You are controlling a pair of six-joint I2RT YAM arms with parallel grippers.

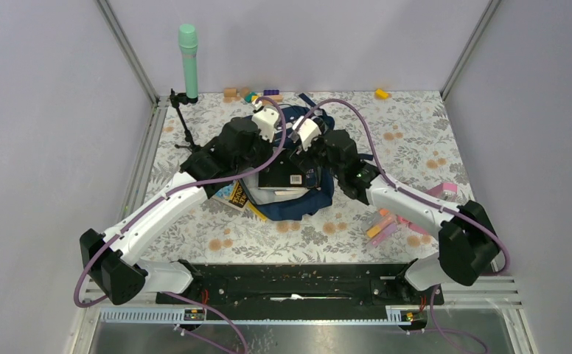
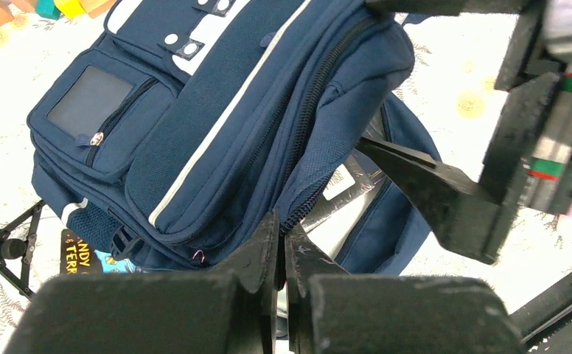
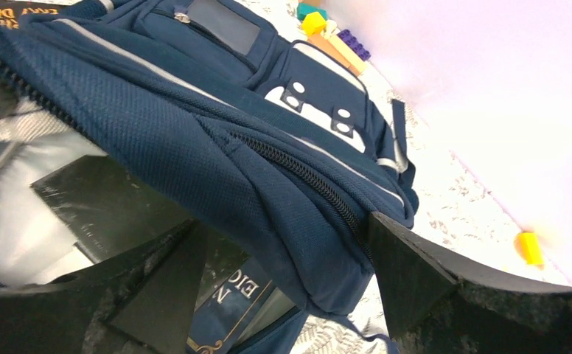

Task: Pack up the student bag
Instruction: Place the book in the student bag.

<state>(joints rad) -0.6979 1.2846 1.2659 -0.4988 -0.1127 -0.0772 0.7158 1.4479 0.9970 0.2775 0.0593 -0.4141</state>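
Observation:
The navy student bag [image 1: 298, 199] lies in the middle of the table with its main opening gaping towards me. It fills the left wrist view [image 2: 217, 110] and the right wrist view [image 3: 217, 140]. My left gripper [image 2: 283, 240] is shut on the zipper edge of the bag's opening and holds the flap up. My right gripper [image 3: 283, 287] is open and straddles the same flap, with one finger [image 3: 158, 287] inside the bag and the other [image 3: 408, 280] outside. A black book [image 1: 287, 177] and a dark blue book with gold letters [image 3: 246, 295] lie in the opening.
A yellow-and-black book [image 1: 235, 195] pokes out from under the bag's left side. Pink and orange items [image 1: 386, 221] lie at the right. Toy blocks [image 1: 250, 94] and a yellow block [image 1: 381, 94] sit at the back. A green cylinder on a stand [image 1: 188, 63] stands back left.

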